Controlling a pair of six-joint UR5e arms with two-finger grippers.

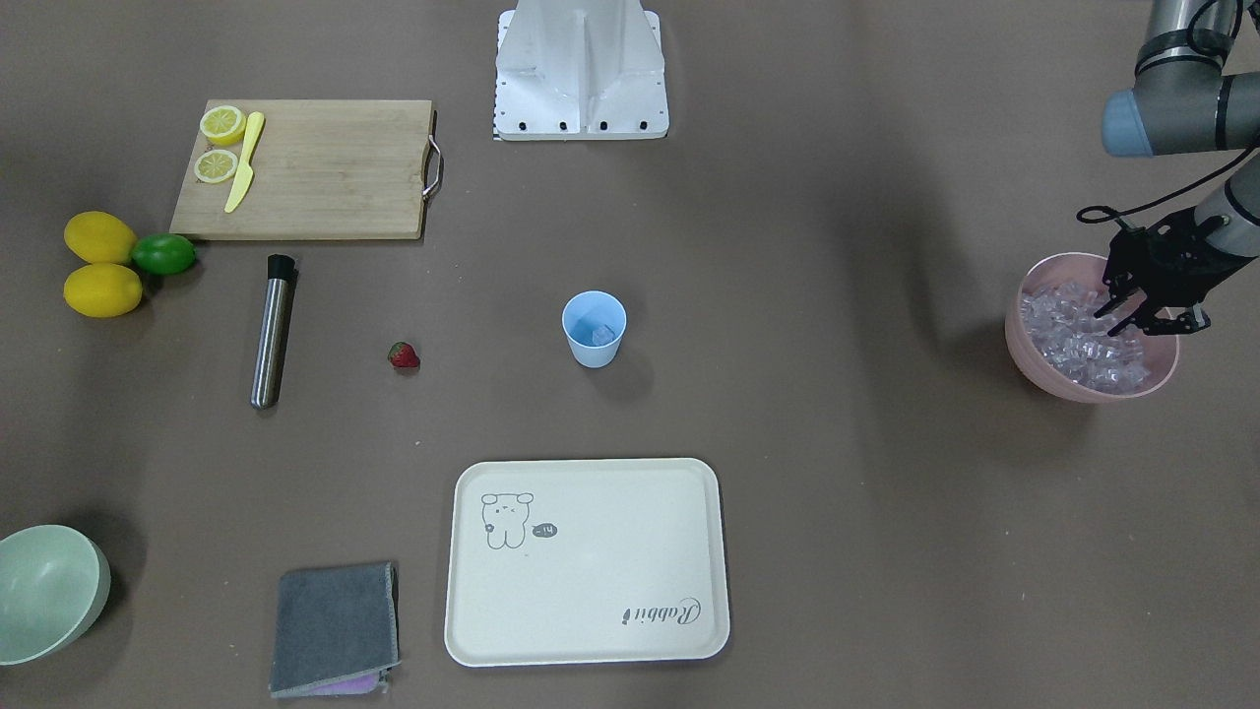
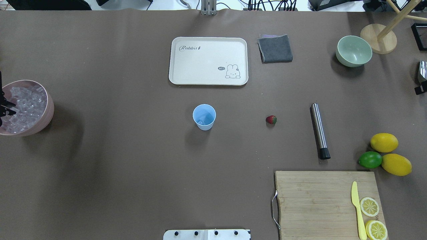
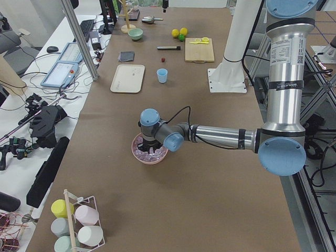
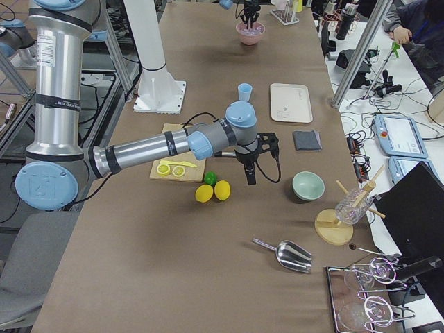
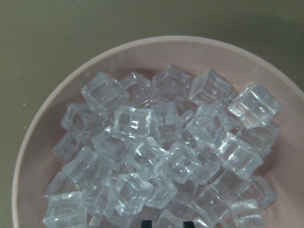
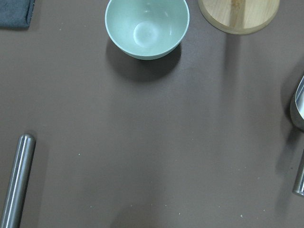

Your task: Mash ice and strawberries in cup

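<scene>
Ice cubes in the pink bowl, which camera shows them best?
The left wrist-mounted view: the ice fills the frame inside the pink bowl, each cube distinct. In the front-facing view the left gripper partly covers it; the overhead crops it at the edge; side views show it tiny; right wrist, not at all.

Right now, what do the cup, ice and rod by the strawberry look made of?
Cup: likely plastic, matte light blue, even colour.
Ice: clear glossy cubes; real or acrylic, cannot tell.
Rod: brushed metal look, silver sheen, black cap.
</scene>
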